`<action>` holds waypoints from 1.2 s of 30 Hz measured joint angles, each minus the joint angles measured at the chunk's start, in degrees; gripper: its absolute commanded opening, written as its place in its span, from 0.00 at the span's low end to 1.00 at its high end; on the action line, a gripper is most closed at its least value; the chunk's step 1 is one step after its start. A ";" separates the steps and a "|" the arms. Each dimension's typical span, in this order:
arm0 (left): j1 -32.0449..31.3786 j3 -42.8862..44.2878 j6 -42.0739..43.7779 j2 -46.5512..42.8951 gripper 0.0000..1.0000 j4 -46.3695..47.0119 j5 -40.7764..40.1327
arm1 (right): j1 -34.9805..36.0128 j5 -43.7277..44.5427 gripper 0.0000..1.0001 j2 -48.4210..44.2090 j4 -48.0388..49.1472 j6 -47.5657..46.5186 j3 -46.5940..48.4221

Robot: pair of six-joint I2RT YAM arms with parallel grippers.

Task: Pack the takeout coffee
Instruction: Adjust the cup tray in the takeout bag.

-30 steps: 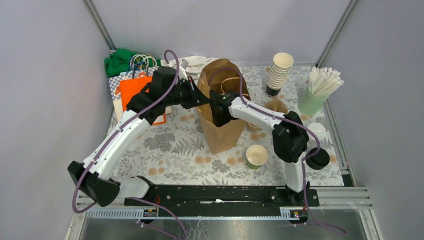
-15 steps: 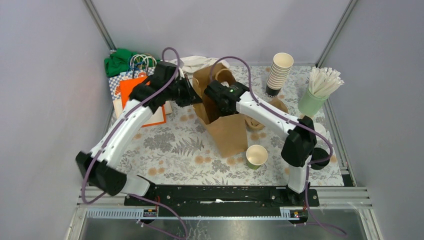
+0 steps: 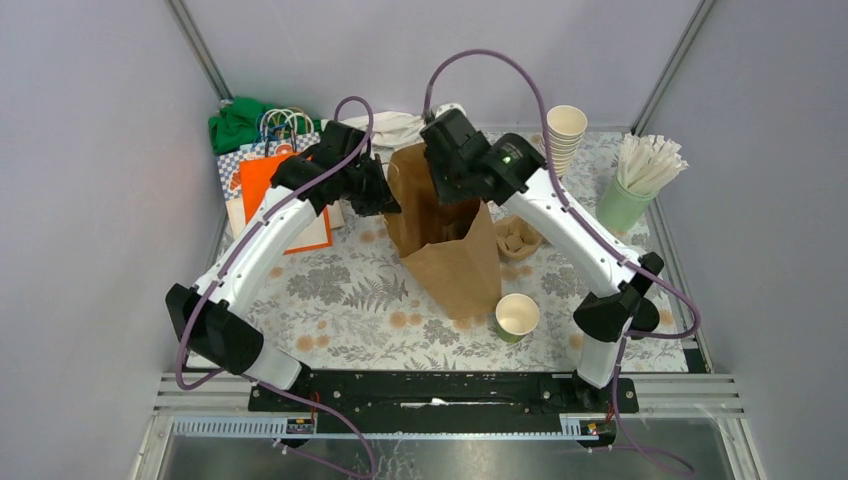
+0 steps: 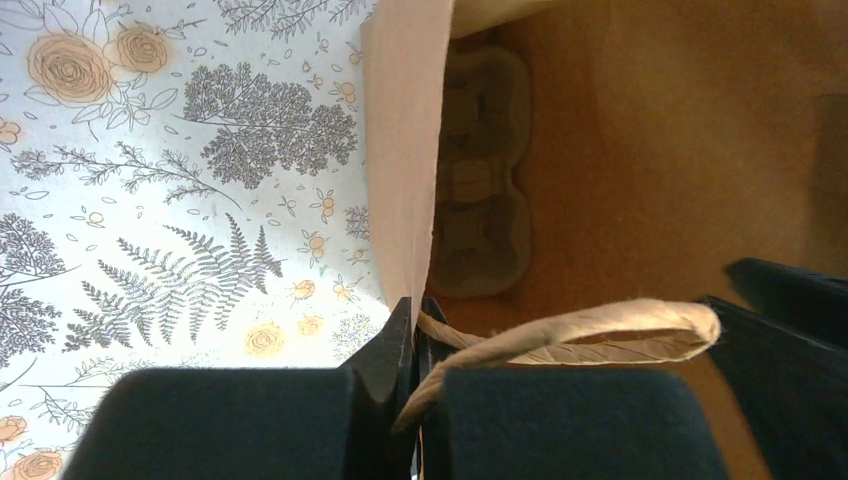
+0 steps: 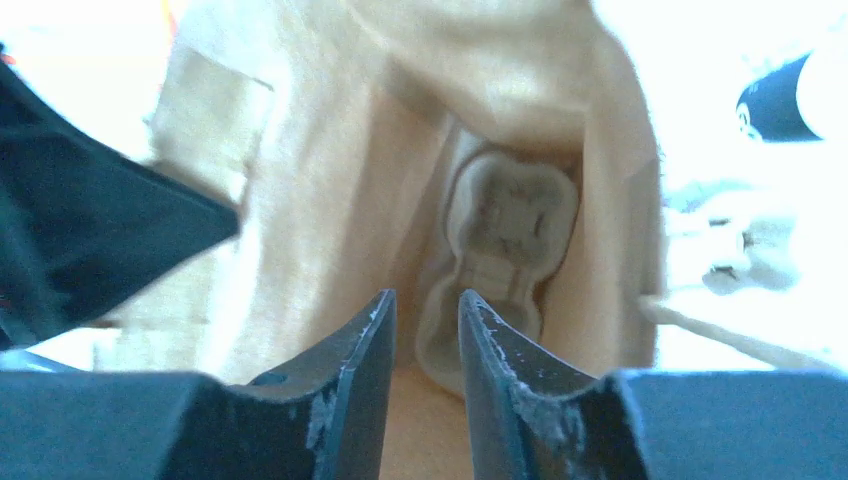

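Carrier [image 5: 503, 232] in bag [image 3: 455, 262], cup [image 3: 516, 314] by its front-right.

Paper bag [image 3: 450, 262]: mouth open from above, left gripper [image 4: 415, 322] clamped on one rim, cup carrier [image 5: 505, 225] covering the floor.

The top view looks down over the table [image 3: 340, 290]; both wrist views peer closely into the bag [image 3: 455, 265].

paper bag [image 3: 445, 240]: mid-table | green cup [image 3: 516, 315]: lidless, just beside bag | cup stack [image 3: 562, 135]: back right
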 measured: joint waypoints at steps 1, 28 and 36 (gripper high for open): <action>-0.02 0.63 0.22 0.00 0.00 -0.37 -0.15 | 0.00 -0.07 0.43 0.00 0.33 -0.31 2.43; -0.09 4.83 6.12 -2.45 0.00 -3.02 -5.44 | -0.61 3.65 0.96 -6.84 2.64 3.61 1.53; -0.09 2.95 6.88 -4.94 0.00 -1.84 -5.44 | -0.72 2.19 0.75 -1.86 3.98 3.87 0.09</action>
